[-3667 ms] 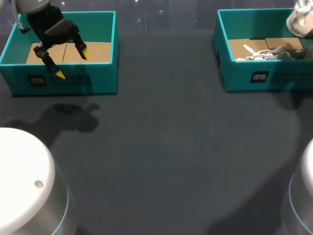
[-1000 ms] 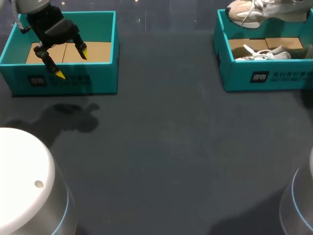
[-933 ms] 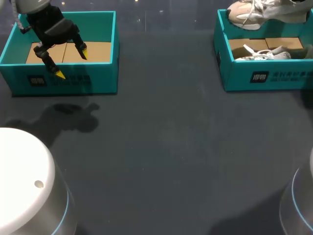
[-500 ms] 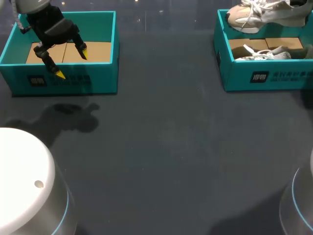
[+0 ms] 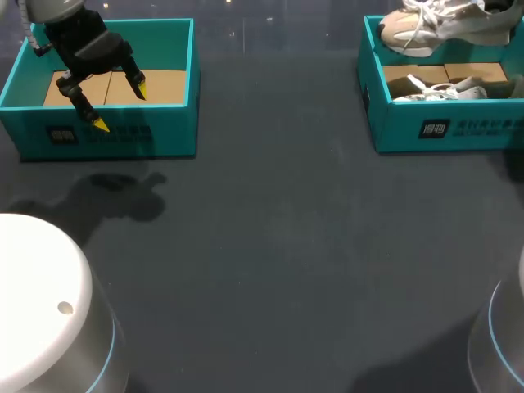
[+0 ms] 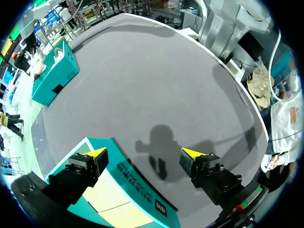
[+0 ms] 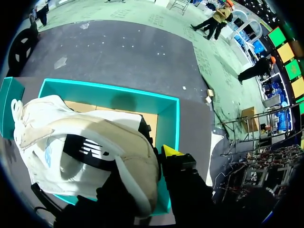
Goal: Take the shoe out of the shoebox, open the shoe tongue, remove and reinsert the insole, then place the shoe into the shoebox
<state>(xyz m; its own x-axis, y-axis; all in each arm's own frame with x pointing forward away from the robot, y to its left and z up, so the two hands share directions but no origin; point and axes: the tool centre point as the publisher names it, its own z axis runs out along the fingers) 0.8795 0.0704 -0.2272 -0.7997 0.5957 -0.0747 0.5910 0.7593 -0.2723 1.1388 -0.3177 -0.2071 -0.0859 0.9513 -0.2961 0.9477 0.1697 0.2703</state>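
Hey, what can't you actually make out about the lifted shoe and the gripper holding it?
The right gripper: in the right wrist view the shoe covers one fingertip; in the head view it is beyond the top edge.
The insole: no view looks inside the shoe.
The shoe's upper part: cut off by the head view's top edge.
The second shoe in the shoebox: cut off by the head view's right edge.

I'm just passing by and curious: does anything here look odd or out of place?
Only the beige sneaker: it hangs in mid-air over the right shoebox, gripped at its heel by the right pincer, laces loose. A second sneaker lies inside that box. Nothing looks spilled or damaged.
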